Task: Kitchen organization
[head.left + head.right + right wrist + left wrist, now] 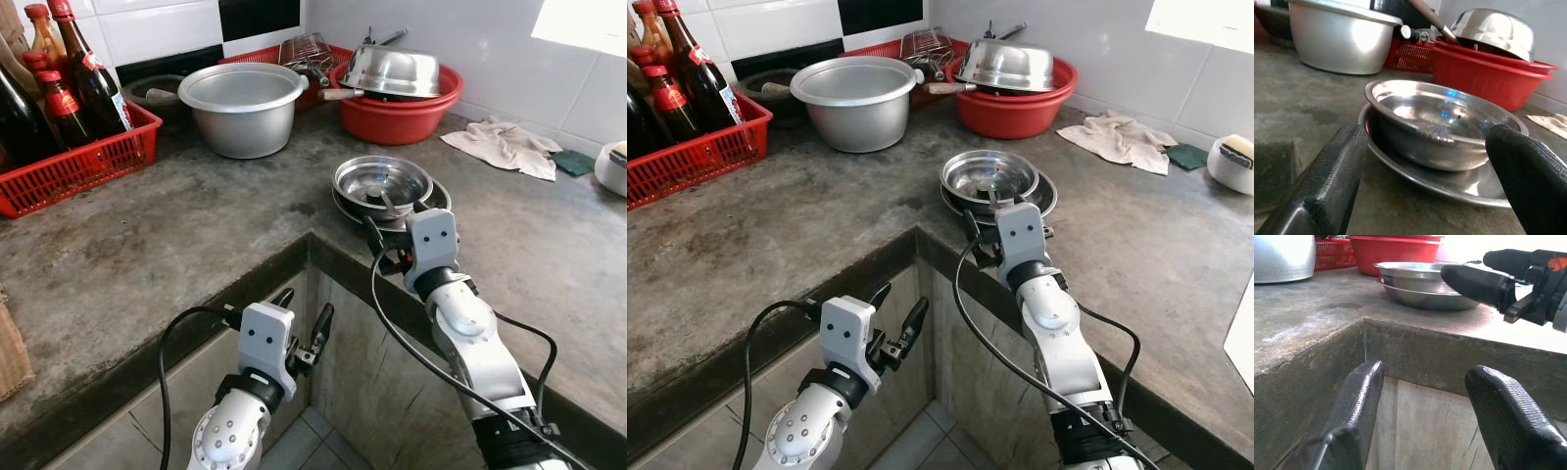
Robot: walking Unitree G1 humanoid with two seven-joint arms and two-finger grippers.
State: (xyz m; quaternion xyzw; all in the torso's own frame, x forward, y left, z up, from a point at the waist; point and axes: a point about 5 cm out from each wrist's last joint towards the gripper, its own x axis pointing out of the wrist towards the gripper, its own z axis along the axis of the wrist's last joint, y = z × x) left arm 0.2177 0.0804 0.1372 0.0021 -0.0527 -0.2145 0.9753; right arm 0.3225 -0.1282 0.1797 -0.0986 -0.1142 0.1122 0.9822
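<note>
A reach for the steel bowl is judged to be in hand; it is nested on a plate on the counter, at 12 o'clock from the right gripper, jaws open. The rim must next be straddled. The left gripper is held below the counter edge, jaws open

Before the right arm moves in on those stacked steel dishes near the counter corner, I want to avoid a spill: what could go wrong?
The steel bowl sits loose in a wider plate, so the open right tool might lift one and drag the other. The stack lies close to the counter edge and could be pushed off. The open left tool hangs below that edge.
</note>
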